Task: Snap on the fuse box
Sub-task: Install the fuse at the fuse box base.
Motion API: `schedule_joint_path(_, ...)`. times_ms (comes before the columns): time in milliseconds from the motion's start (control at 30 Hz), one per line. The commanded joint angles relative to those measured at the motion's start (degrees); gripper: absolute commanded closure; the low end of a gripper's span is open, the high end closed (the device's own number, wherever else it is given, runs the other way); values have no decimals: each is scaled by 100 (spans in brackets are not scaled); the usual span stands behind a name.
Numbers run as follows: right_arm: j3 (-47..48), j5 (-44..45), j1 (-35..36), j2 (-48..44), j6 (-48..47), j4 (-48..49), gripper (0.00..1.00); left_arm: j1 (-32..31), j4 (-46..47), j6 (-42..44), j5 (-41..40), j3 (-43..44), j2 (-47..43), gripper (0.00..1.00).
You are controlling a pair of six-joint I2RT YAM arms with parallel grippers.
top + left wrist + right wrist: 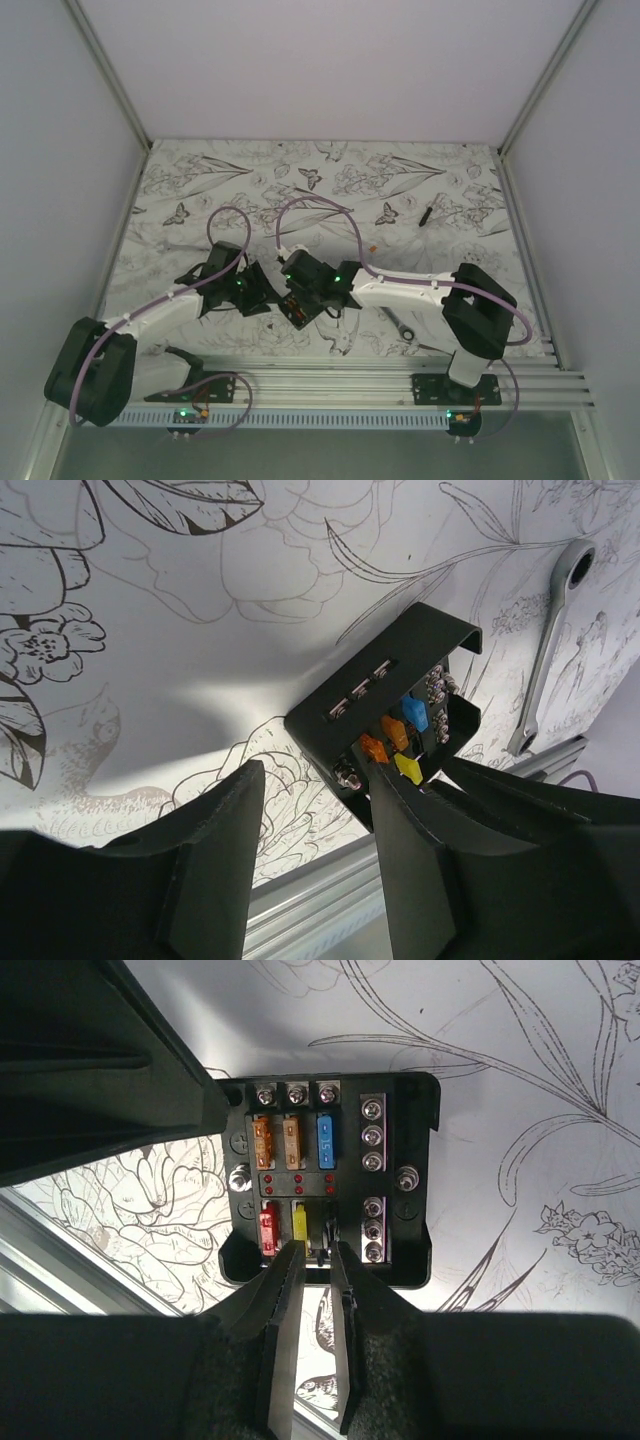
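The fuse box [330, 1175] is a small black square box lying open-side up on the flower-print table, with orange, blue, red and yellow fuses in two rows. My right gripper [318, 1252] is at its near edge, jaws a narrow gap apart around a small dark fuse at the slot beside the yellow fuse. My left gripper [312, 780] is open and holds nothing; its right finger [420, 830] is against the near corner of the fuse box [390, 715]. In the top view both grippers meet over the fuse box [300, 312] at the table's near middle.
A silver wrench [405, 328] lies to the right of the box, also in the left wrist view [548, 650]. A thin black stick [427, 214] lies at the far right. A small orange bit [371, 247] lies mid-table. The aluminium rail [350, 385] runs along the near edge.
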Motion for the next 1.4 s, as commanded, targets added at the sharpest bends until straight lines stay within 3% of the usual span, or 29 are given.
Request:
schedule_joint_path(0, 5, -110, -55, 81, 71, 217, 78, -92, 51, -58, 98, 83, 120, 52)
schedule_joint_path(567, -11, -464, -100, 283, 81, 199, 85, -238, 125, -95, 91, 154, 338, 68)
schedule_joint_path(900, -72, -583, -93, 475, 84, -180, 100, -291, 181, -194, 60, 149, 456, 82)
schedule_joint_path(1267, -129, -260, 59, 597, -4, -772, 100, -300, 209, -486, -111, 34, 457, 100)
schedule_joint_path(1367, -104, -251, 95, 519, -2, -852, 100, -300, 208, -635, -221, -25, 457, 100)
